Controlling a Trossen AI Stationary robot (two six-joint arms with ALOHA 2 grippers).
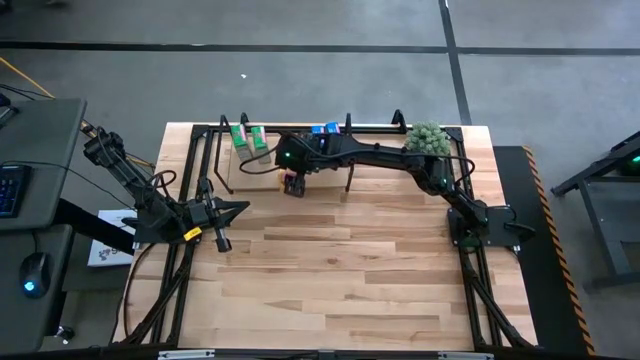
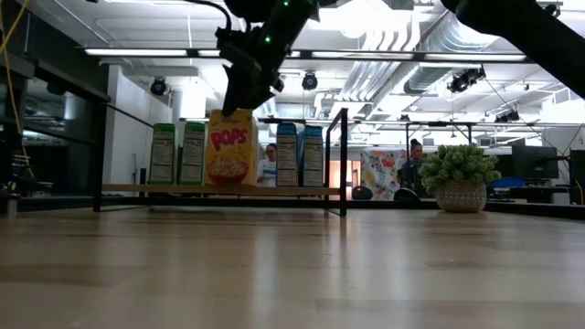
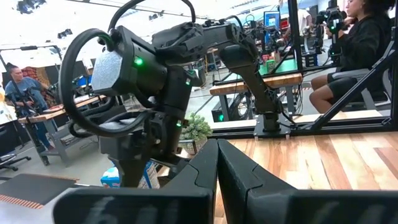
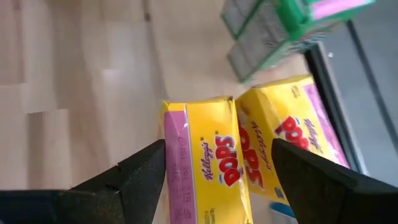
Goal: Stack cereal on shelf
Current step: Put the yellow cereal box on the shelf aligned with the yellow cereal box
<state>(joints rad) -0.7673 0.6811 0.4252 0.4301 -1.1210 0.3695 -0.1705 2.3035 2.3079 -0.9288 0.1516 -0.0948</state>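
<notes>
The shelf stands at the table's far side. Upright on its board are two green cereal boxes, a yellow cereal box and two blue ones. My right gripper is open above the yellow box, one finger on either side of its top end; it also shows in the high view and the low view. A second yellow box lies beyond the first, near the green ones. My left gripper is shut and empty over the table's left part. My right gripper comes at the yellow box from above, fingers pointing down, with a gap showing between one finger and the box. Whether the other finger touches the box's side, I cannot tell. The box stands upright on the shelf's board.
A round green plant in a pot stands well to the right of the shelf, under my right arm. The near half of the plank table is bare wood. People sit at desks in the room beyond the table.
</notes>
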